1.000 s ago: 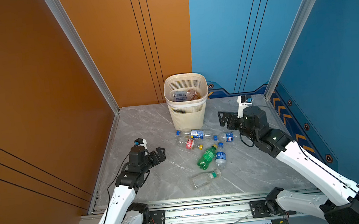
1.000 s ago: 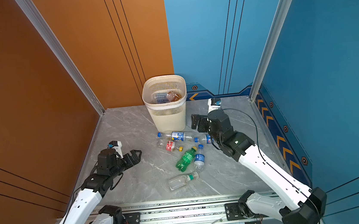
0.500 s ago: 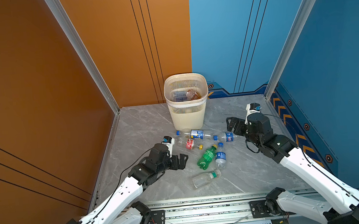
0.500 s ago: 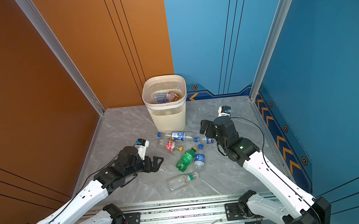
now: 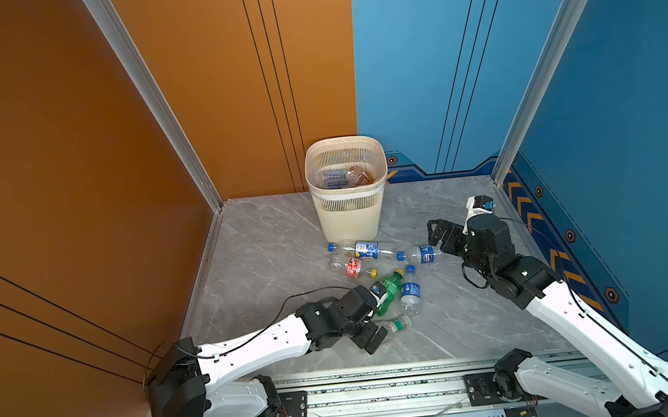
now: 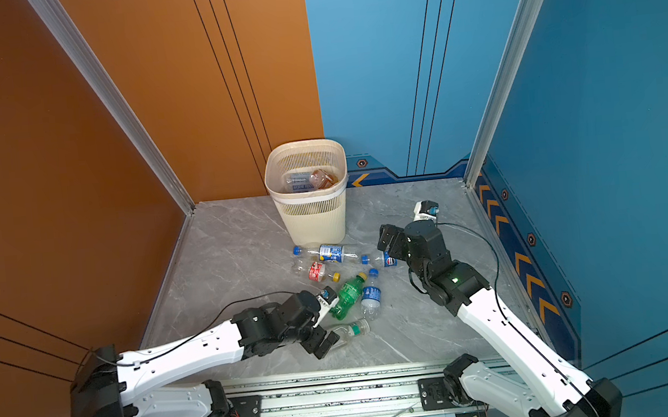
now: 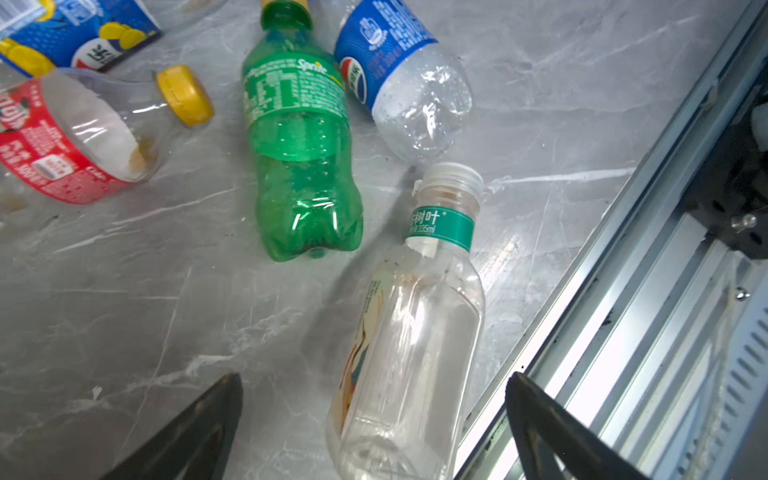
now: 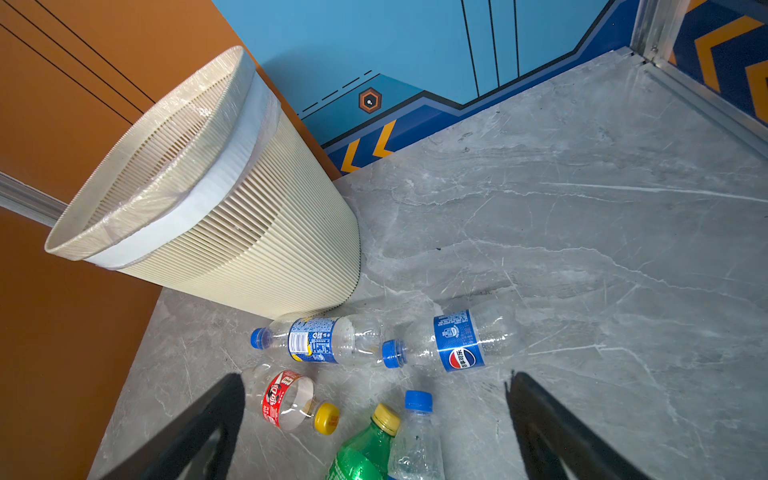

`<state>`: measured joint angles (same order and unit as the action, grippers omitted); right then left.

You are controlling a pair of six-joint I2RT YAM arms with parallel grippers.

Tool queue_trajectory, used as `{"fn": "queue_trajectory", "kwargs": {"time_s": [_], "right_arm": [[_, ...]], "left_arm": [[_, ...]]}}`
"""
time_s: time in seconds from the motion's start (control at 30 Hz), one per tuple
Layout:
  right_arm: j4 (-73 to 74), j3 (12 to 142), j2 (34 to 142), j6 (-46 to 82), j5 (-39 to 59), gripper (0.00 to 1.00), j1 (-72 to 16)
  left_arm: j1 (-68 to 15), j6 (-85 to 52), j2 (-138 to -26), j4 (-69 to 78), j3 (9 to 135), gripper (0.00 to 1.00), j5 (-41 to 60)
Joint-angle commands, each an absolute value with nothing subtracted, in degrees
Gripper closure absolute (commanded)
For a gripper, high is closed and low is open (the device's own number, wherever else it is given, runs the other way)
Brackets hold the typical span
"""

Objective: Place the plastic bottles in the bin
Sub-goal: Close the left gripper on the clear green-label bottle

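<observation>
Left gripper [image 5: 374,334] advanced, fingers [image 5: 380,342] hiding half the clear bottle [image 5: 397,325].

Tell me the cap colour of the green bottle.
Yellow cap, clearest in the right wrist view.

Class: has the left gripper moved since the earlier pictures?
Yes. The left gripper has moved right and toward the front rail: formerly left of the bin, now in line with it.
</observation>
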<state>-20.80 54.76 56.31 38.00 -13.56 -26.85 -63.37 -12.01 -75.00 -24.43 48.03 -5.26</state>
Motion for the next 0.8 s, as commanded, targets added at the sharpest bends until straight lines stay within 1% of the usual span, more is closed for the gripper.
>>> {"fn": "queue_trajectory", "kwargs": {"time_s": [0.0,0.33,0.43,0.63,0.67,0.77], "right_arm": [[-20.48,53.57,55.24,38.94,-13.93,0.01,-26.37],[-20.3,52.76,54.76,39.37,-13.24,0.0,-25.23],[-20.26,52.57,54.67,39.54,-13.15,0.01,-24.96],[-20.04,51.9,54.56,39.89,-12.87,0.0,-24.52],[-19.97,51.87,54.59,39.9,-12.83,0.01,-24.43],[-19.7,51.86,54.63,40.11,-12.42,0.0,-24.09]], "left_arm": [[-65.56,-9.7,-78.09,-27.63,50.1,0.0,-8.77],[-66.44,-9.93,-86.31,-27.42,50.98,0.0,-9.04],[-66.38,-10.05,-87.72,-27.08,51.17,0.02,-9.46],[-66.27,-10.15,-90.1,-26.8,51.85,0.15,-8.71],[-66.22,-10.12,-90.42,-26.8,51.93,0.19,-8.64],[-66.27,-10.24,-90.8,-26.78,52.03,0.25,-8.16]]}}
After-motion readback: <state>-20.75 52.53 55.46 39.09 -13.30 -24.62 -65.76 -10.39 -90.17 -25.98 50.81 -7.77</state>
